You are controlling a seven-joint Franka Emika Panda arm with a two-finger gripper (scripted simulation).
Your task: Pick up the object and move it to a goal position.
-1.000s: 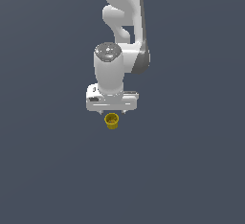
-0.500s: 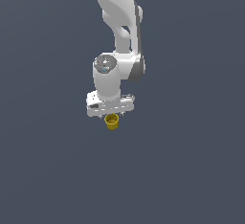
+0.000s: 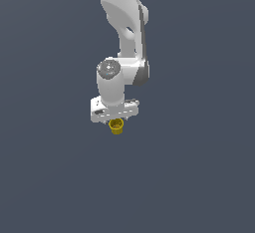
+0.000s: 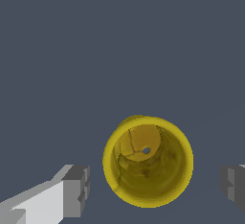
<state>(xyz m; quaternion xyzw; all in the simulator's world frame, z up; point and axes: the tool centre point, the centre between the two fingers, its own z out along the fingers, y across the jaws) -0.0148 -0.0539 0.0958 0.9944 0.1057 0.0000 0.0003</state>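
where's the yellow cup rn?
Exterior view: the yellow cup sits near frame centre, just under the white tool. Wrist view: it stands between the two open fingers, touching neither.

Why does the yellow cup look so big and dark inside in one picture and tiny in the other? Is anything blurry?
In the wrist view the camera looks straight down into the yellow cup, so it looks large and its hollow is shaded brownish, with the fingers either side. In the exterior view the cup is small under the gripper. Neither view is blurry; the light is flat, without glare.
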